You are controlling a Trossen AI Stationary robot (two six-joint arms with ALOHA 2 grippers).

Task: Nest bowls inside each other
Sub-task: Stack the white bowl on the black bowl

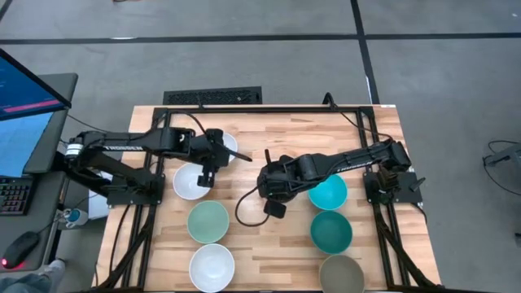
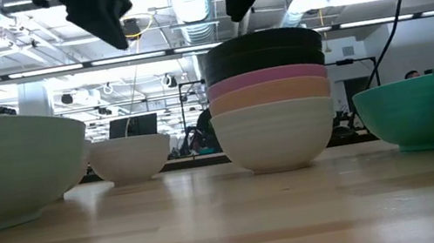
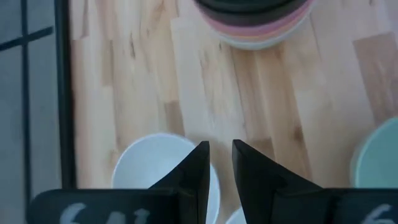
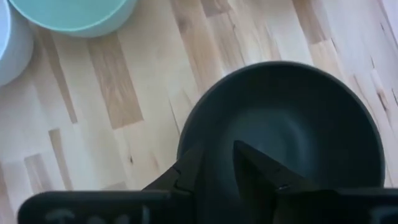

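1. Tabletop [image 1: 269, 244]: pale wood planks with visible grain and a smooth finish, framed in black metal, standing on a grey floor; the low view shows ceiling ducts and lights beyond it.
2. Stack of nested bowls [image 2: 271, 99]: smooth and round, a white bowl at the base, then orange, pink and black rims layered above; it stands near the tabletop's centre. The black top bowl [image 4: 289, 130] shows a matte, deep hollow in the right wrist view.
3. Right tool [image 4: 217, 163]: hovers over the near rim of the stack, its dark tapered fingers [image 4: 261, 168] a narrow gap apart and holding nothing.
4. Left tool [image 3: 219, 167]: above the tabletop by two white bowls [image 1: 193, 181], fingers nearly together, empty.
5. Left column, high view: pale green bowl [image 1: 207, 221] and a further white bowl [image 1: 212, 266], each standing apart.
6. Right column, high view: bright teal bowl [image 1: 330, 194] partly under the right arm, darker teal bowl [image 1: 331, 230], and a grey-olive bowl [image 1: 342, 275] at the picture's edge.
7. All loose bowls sit upright, mouths open upward.
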